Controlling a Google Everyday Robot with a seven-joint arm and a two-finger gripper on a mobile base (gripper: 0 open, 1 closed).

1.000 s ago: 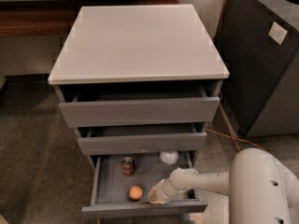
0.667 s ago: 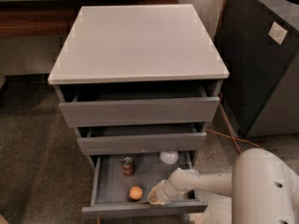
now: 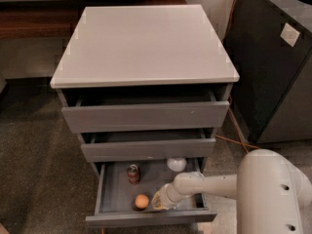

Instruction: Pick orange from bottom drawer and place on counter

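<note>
- Reaching into the bottom drawer from the right, the gripper sits low near the drawer's front edge, at the end of a cream-white arm.
- Whether the gripper is released or clenched cannot be told; it looks to be just beside the orange, on the fruit's right, and contact cannot be made out.
- The orange is small, round and smooth, resting on the grey floor of the drawer near the front, left of centre.
- The bottom drawer is pulled well out, further than the two above it.
- A red soda can stands upright behind the orange, apart from it.
- A white round bulb-like object lies at the back of the drawer, partly under the middle drawer.
- The middle drawer and the top drawer are each slightly open, overhanging the back of the bottom drawer.
- The light grey tabletop caps the cabinet.
- A dark bin stands to the right, with an orange cable running down to the floor beside it; a brown wooden bench is behind on the left.
</note>
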